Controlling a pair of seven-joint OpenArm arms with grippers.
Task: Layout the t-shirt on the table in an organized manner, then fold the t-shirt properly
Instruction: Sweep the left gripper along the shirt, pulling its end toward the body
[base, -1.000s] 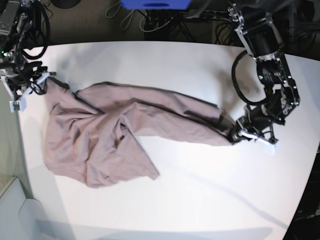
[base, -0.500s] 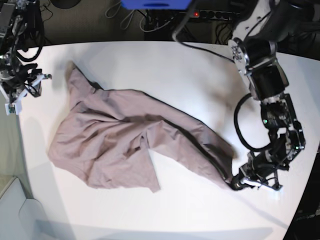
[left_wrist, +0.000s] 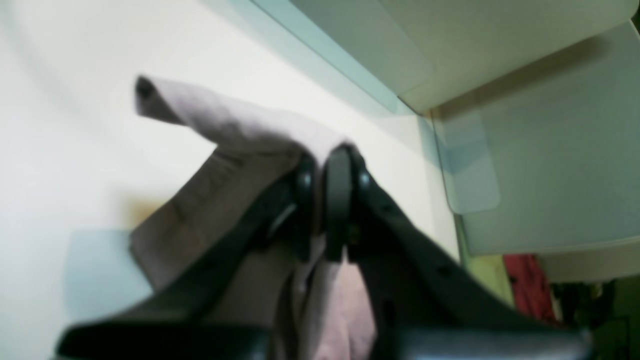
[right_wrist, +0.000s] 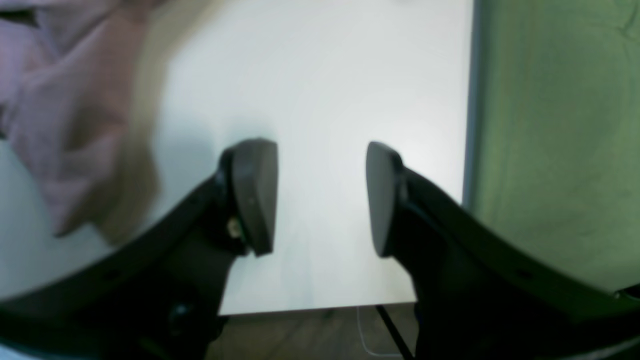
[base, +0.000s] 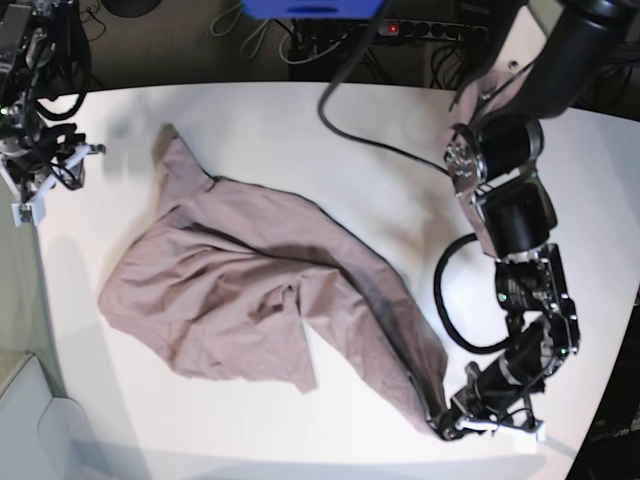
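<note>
One arm at work: left gripper (base: 462, 420) fingers clenched on an edge of the t-shirt (base: 250, 290), lying rumpled across the counter (base: 330, 130), right gripper (right_wrist: 320, 197) fingers released and empty; layout step unfinished, next likely needs the right grasping another edge.

Bright, even light falls from overhead, washing the white table (base: 300, 130) almost to glare. Soft shadows lie under the t-shirt (base: 250, 300) folds. The base view bends at its edges (fisheye). Both wrist views are blurred, the near fingers (right_wrist: 252, 195) soft and dark.
</note>
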